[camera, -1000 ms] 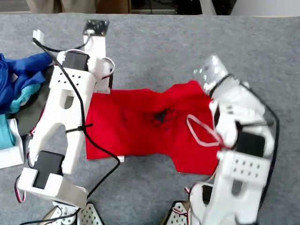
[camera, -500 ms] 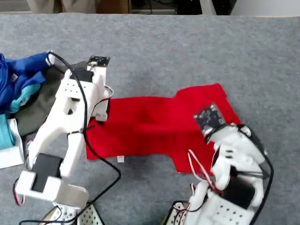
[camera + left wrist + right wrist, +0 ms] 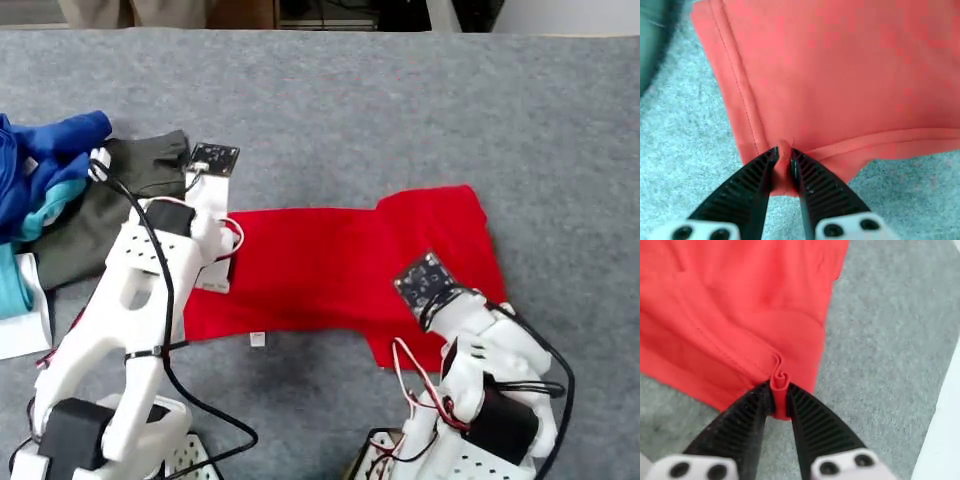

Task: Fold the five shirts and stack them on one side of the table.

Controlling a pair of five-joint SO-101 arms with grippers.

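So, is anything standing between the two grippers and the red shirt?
Nothing visible does. The left gripper and the right gripper are each shut directly on a pinched fold at the edge of the red shirt, one at each end.

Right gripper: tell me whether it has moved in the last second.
Yes. In the high view the right gripper, shut on the red shirt, has pulled back from the table's far edge toward its near one.
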